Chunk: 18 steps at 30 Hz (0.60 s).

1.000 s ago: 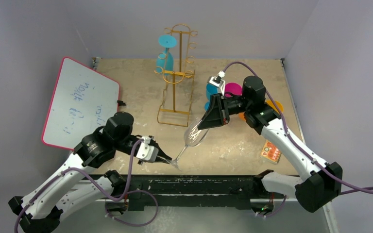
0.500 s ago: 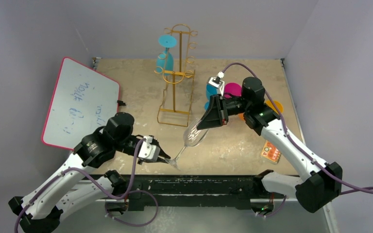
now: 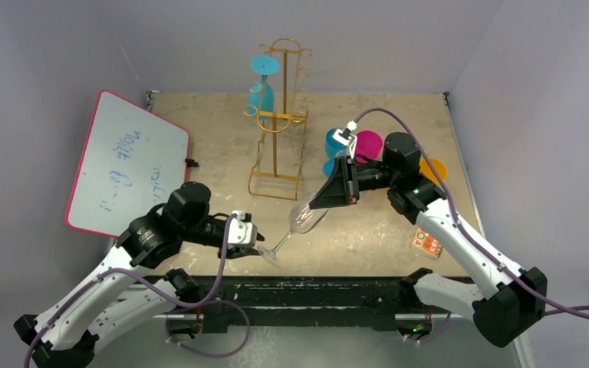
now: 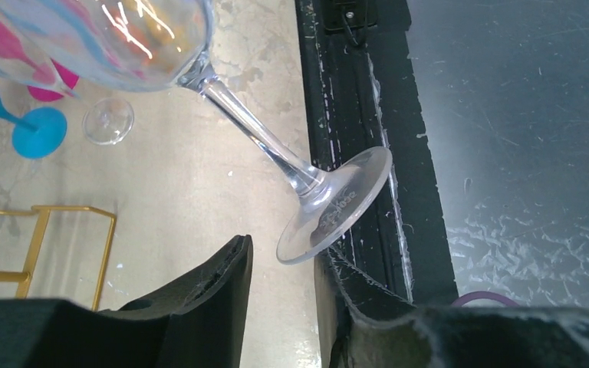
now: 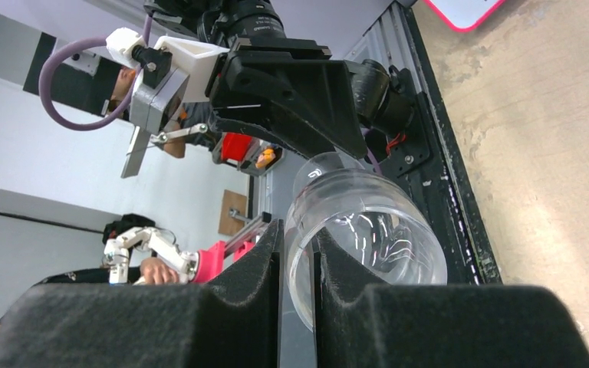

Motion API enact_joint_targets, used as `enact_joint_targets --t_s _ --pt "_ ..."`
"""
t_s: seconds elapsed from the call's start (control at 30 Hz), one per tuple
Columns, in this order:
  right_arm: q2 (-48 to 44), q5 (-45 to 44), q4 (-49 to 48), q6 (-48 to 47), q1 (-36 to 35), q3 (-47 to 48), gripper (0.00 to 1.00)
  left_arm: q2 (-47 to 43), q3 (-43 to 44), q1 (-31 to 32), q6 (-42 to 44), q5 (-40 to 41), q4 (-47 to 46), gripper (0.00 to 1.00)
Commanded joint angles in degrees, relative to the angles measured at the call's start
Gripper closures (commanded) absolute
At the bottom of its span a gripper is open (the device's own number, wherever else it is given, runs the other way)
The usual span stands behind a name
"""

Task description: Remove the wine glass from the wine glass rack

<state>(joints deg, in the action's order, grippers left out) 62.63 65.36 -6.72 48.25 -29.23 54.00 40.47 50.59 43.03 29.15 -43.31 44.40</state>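
At the left edge of the table [image 3: 215, 138] we see a pink-framed whiteboard [image 3: 126, 165] propped at a slant, with faint blue writing on it. Just right of it, close to the near edge, the left gripper [image 3: 259, 247] reaches in well above the table. Its jaws stand apart and released: in the left wrist view the fingers [image 4: 226, 276] flank an empty gap, and the round foot [image 4: 336, 205] of the wine glass [image 3: 304, 215] sits just past their tips, ungripped. The foot touches neither the table nor the black rail along the near edge. The wine glass is clear and tilted, off the stand, over the near middle of the table, its stem [image 4: 253, 130] rising rightward to the bowl. Behind it, toward the far edge, the gold wine glass rack [image 3: 275, 146] stands upright, and a teal glass [image 3: 260, 95] hangs upside down on its left side. Right of the rack, the right gripper [image 3: 316, 202] grasps the wine glass at the mouth of the bowl; the right wrist view shows its fingers [image 5: 264, 257] pinched on the glass wall, one inside and one outside. Behind that arm a second teal glass [image 3: 333, 142], a magenta glass [image 3: 368, 142] and an orange glass [image 3: 433, 167] cluster near the right edge. A small orange card [image 3: 428, 242] lies toward the near right corner.
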Motion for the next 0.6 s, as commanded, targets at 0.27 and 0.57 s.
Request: enact_joint_targets --t_s 0.27,0.57 --pt "-0.88 -1.38 -3.23 0.54 -0.71 -0.41 1.00 -2.98 -1.30 -0.37 -3.85 0.70 -5.68 0.50" --pt "-0.93 -2.00 -2.51 -0.05 -0.66 -0.85 1.00 -3.29 -1.20 -0.36 -4.16 1.50 -5.51 0.48"
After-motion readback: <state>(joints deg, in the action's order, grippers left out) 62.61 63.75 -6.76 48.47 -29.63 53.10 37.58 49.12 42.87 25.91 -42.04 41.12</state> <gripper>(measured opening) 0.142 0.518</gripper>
